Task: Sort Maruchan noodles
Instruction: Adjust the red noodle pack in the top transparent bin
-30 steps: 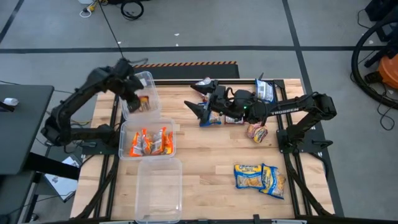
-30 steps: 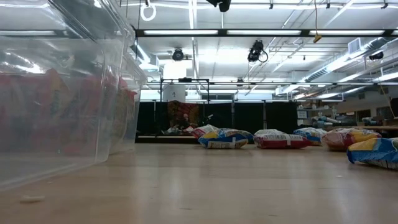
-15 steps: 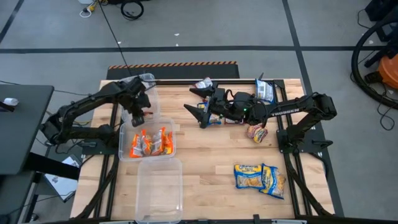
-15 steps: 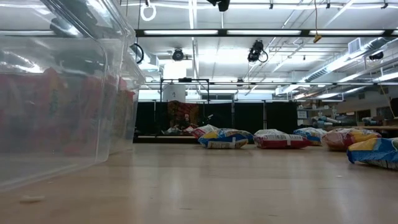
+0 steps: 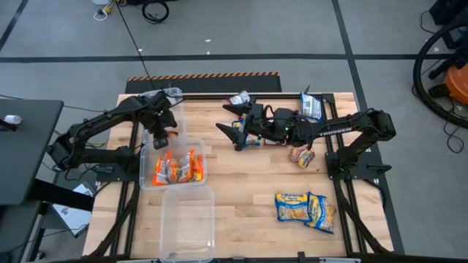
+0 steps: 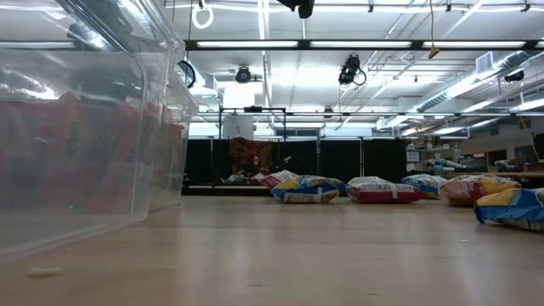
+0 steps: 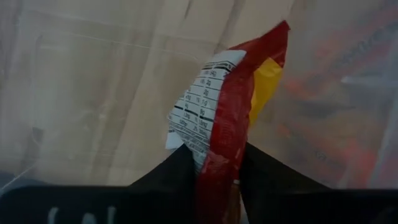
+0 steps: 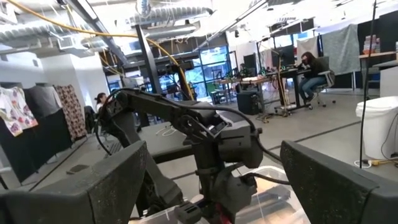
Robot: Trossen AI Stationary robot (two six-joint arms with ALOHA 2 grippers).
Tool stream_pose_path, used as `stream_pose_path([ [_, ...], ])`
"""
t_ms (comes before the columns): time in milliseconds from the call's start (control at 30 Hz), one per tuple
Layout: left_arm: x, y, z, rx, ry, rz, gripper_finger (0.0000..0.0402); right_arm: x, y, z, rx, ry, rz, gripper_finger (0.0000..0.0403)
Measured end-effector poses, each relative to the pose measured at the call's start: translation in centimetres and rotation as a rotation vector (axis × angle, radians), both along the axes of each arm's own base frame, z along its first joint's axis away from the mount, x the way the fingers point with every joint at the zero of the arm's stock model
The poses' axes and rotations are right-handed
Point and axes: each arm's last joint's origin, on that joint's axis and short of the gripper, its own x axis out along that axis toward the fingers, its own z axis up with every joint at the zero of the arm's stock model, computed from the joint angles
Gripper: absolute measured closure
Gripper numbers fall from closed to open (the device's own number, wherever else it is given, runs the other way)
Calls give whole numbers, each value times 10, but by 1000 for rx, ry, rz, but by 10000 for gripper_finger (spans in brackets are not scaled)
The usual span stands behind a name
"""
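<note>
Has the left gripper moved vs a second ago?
Yes. In the high view the left gripper, holding a red noodle packet, has shifted from the far clear bin's middle toward the bin of orange packets.

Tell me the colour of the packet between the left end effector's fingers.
Red packet, yellow patch, white nutrition label; left wrist view shows it best.

Robotics lab, exposed ceiling ducts point(image 8: 168, 9), desks point(image 8: 273, 78), wooden table point(image 5: 248, 175)
</note>
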Motion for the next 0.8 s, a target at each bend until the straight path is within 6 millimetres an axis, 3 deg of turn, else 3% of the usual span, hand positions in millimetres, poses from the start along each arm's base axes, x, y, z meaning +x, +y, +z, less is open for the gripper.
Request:
stream_pose_path([
  [233,-3,-4,-1,-40,19,-34,269,0,0,-1,0,13,-1,29],
  [533,-1,1,10,87,11,-3,380,0,-4,-2,-1,17,-11,29],
  [800,1,4,14,119,-21,60,358,0,-6,-3,1,30,-18,29],
])
